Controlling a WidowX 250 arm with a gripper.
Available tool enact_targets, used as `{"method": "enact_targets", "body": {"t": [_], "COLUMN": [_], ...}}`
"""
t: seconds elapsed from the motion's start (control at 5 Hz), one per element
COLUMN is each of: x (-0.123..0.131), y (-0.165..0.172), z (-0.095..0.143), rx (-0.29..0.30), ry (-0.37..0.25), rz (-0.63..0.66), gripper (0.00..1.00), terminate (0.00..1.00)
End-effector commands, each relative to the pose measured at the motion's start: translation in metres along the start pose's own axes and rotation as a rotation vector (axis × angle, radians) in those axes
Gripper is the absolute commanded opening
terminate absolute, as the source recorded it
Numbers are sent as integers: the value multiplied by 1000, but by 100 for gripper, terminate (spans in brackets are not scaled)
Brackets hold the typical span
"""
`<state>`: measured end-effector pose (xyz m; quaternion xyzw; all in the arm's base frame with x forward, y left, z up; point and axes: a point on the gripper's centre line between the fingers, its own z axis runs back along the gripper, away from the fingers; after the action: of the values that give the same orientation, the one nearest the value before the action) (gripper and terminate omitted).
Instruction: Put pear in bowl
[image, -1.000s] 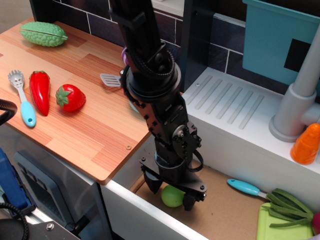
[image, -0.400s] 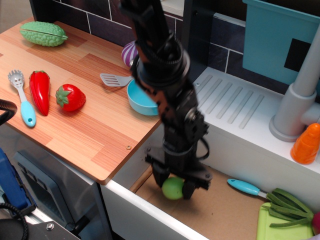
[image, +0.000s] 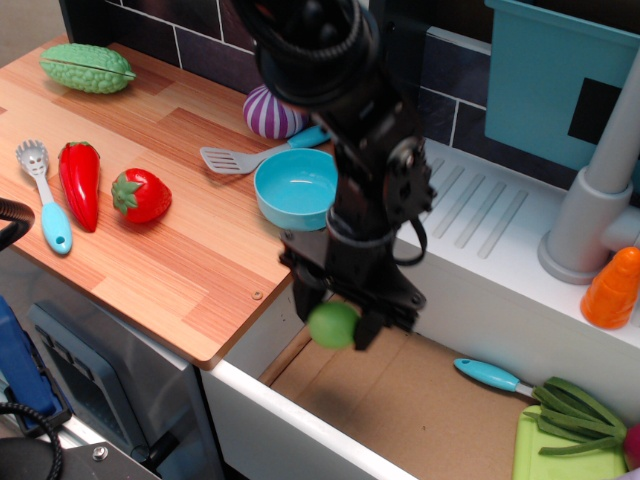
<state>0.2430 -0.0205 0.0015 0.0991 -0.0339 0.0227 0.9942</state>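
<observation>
Now that it has risen out of the sink, the gripper (image: 334, 325) is clenching the pear (image: 333, 324), nearing the bowl (image: 296, 187).

No readable text, label, brand, number or sign anywhere in view. The teal box (image: 560, 80) carries only a plain black rectangle on its face, no lettering on it.
</observation>
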Motion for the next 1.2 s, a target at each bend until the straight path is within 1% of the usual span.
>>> {"method": "enact_targets", "body": {"t": [0.0,0.4,0.6,0.8,1.0], "x": [16,57,76,84,89], "y": [16,49,59,68,74], "z": [49,66,69,60,57], "rx": [138,135,89,71,57], "ry": [-125,-163,-169,-179,-193], "rz": [-53,-206,-308,-371,-402], "gripper": [0,0,0,0,100], "terminate": [0,0,0,0,0]}}
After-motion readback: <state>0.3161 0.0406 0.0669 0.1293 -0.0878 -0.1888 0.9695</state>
